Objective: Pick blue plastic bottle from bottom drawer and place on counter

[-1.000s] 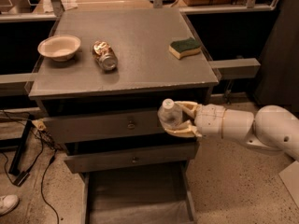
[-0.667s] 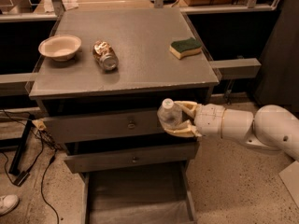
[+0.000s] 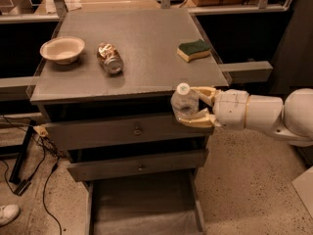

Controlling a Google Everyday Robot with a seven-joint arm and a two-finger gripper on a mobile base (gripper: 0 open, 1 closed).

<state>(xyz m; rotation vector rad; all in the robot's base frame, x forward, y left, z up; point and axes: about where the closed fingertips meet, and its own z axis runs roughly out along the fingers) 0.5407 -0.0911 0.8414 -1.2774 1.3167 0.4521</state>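
1. Worktop [image 3: 146,38]: the flat grey top of the drawer cabinet. It carries three things, well apart from one another.
2. Bowl [image 3: 62,49]: pale and shallow, standing near the left edge.
3. Crushed can [image 3: 110,58]: lying on its side just right of the bowl.
4. Sponge [image 3: 194,50]: green over yellow, near the right edge and the nearest of the three to the end effector.
5. Top drawer [image 3: 117,131] and middle drawer [image 3: 132,166]: each has a small round knob; the middle one stands slightly out.
6. Bottom drawer [image 3: 142,207]: pulled out toward the camera, showing its plain grey floor.
7. Floor at left: dark cables [image 3: 34,170] and a white shoe [image 3: 9,213].
8. Blue plastic bottle [image 3: 184,102]: upright in front of the cabinet's right front corner, with its white cap level with the worktop's front edge and its body before the top drawer. That edge lies between the bottle and the surface.
9. End effector [image 3: 187,105]: its two tan fingers are closed on the bottle's body, one behind and one in front.
10. Arm [image 3: 264,114]: white, entering from the right and lying roughly level, just below worktop height.
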